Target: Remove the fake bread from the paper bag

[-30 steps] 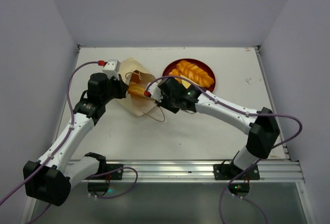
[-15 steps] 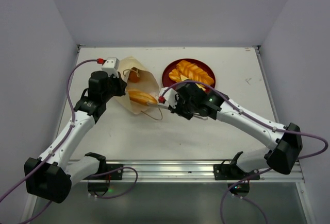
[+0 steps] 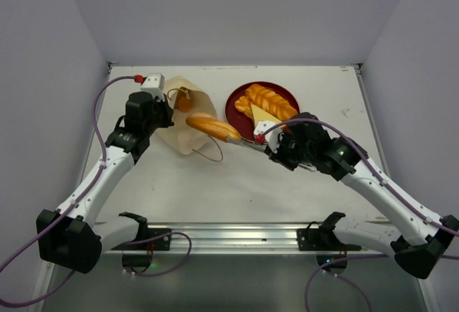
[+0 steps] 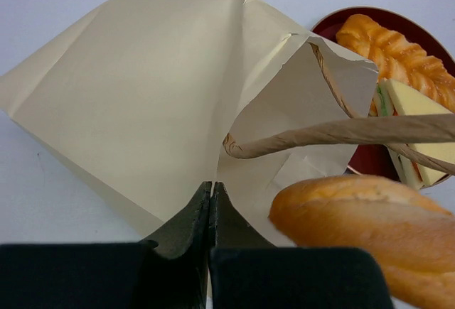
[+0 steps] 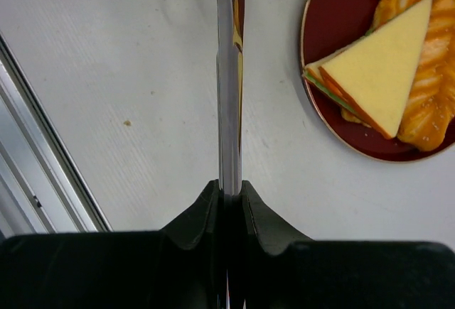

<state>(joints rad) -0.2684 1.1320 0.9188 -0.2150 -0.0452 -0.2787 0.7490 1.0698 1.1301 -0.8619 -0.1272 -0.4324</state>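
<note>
The cream paper bag (image 3: 192,120) lies on its side, mouth toward the red plate (image 3: 237,100). My left gripper (image 3: 166,115) is shut on the bag's paper edge (image 4: 211,185). My right gripper (image 3: 275,146) is shut on metal tongs (image 5: 229,74), which pinch a long orange roll (image 3: 212,126) just outside the bag mouth. In the left wrist view the roll (image 4: 362,217) hangs in front of the bag (image 4: 142,89), under a brown cord handle (image 4: 341,133). Something small and orange (image 3: 184,102) shows inside the bag. A braided bread (image 3: 271,100) and a triangular sandwich (image 3: 262,117) lie on the plate.
In the right wrist view the plate (image 5: 334,18) with the sandwich (image 5: 380,71) sits to the right of the tongs. The table's metal rail (image 3: 237,237) runs along the near edge. Walls enclose the table on three sides.
My right arm has drawn back to the right, pulling the roll out of the bag toward the plate. The left gripper keeps its hold on the bag, shifted slightly back.
</note>
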